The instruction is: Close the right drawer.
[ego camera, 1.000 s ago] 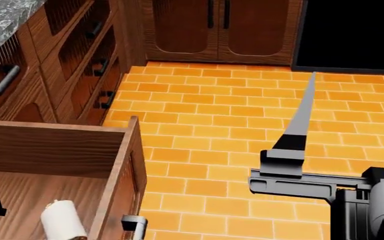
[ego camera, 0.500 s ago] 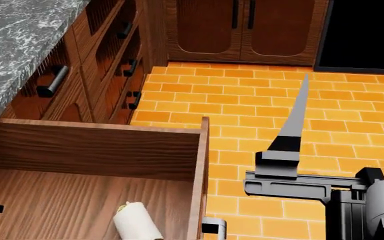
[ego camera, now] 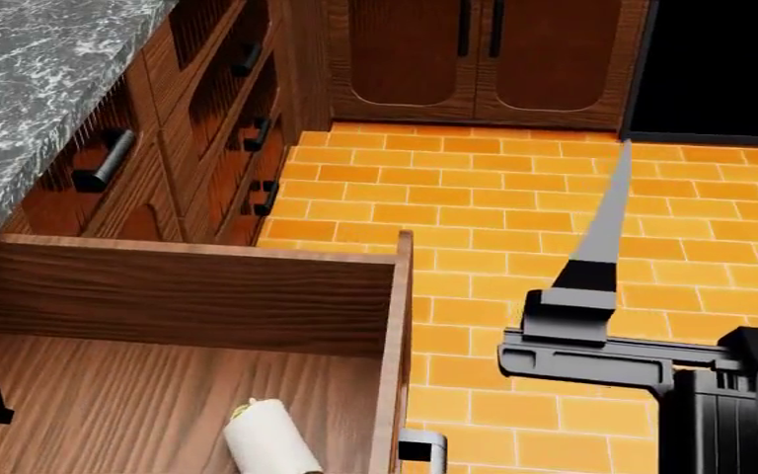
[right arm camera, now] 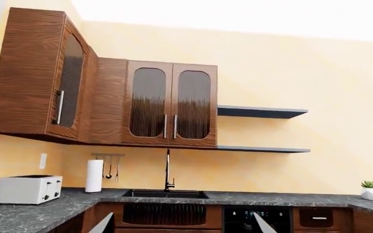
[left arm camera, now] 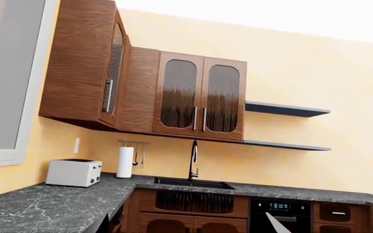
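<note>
The right drawer (ego camera: 194, 346) stood pulled out at the near left of the head view — a big, deep box of reddish-brown wood with wavy grain lines. Its flat front panel (ego camera: 395, 355) faced the orange brick floor (ego camera: 511, 207), and one end of its shiny silver bar handle (ego camera: 421, 449) poked out at the near edge. Inside the drawer lay a small white roll (ego camera: 271, 439), round like a tube, with something yellowish at its far end.

Left of the drawer ran a counter surface (ego camera: 37, 69) of grey stone with white speckles. Under it sat smaller drawers (ego camera: 103, 168) with dark round bar handles. Far off were two brown cabinet doors (ego camera: 472, 54) with thin black handles, and a black oven front to their right.

The right claw (ego camera: 603, 247) reached out over the floor, to the right of the drawer and apart from it. One long grey finger (ego camera: 606, 222), thin and pointed like a blade, showed above a blocky dark base. In the right wrist view two finger tips (right arm camera: 259, 223) stood spread wide apart, holding nothing.

The left claw (left arm camera: 277, 228) showed one dark tip and one pale tip in the left wrist view, spread apart.

No writing could be read anywhere.
</note>
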Tool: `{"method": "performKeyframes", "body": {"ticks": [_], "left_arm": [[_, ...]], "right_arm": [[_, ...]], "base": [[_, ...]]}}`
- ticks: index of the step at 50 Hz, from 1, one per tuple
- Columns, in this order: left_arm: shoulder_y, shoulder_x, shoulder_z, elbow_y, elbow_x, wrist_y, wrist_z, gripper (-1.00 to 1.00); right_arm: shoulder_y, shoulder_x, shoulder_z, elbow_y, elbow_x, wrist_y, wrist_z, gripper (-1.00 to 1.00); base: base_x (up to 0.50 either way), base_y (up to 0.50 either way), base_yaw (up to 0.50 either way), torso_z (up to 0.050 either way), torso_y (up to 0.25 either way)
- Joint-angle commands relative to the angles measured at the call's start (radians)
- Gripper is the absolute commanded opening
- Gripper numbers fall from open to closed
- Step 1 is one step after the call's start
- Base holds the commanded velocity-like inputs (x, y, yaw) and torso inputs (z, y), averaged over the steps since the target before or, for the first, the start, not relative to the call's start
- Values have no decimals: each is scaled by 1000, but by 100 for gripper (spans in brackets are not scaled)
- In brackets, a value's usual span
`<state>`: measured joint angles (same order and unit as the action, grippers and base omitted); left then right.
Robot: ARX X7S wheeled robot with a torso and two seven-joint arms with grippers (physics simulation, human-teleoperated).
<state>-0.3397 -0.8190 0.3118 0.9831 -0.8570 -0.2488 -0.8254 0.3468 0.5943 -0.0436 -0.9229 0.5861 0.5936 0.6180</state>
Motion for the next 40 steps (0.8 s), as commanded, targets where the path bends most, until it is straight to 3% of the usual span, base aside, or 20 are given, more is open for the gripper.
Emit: {"method": "performKeyframes", "body": {"ticks": [1,21,30,40], "left_arm": [[-1,-4,2,-4,-6,7,-1,100],[6,-7,12,-8,9,15,-3,100],[2,-5,17,-20,9,18,0,100],[-1,0,21,-45,14,22,8,100]], "right_arm": [[-3,-6,30,79,8,-20,-4,100],[-232,-38,44,377,-96,-175,-65,100],[-222,-71,-14,493,-128,-208,-100,100],[-147,-131,-77,760,-160,-312,-202,100]], "base": [[0,0,0,0,0],[0,0,0,0,0],[0,0,0,0,0],[0,0,0,0,0]]}}
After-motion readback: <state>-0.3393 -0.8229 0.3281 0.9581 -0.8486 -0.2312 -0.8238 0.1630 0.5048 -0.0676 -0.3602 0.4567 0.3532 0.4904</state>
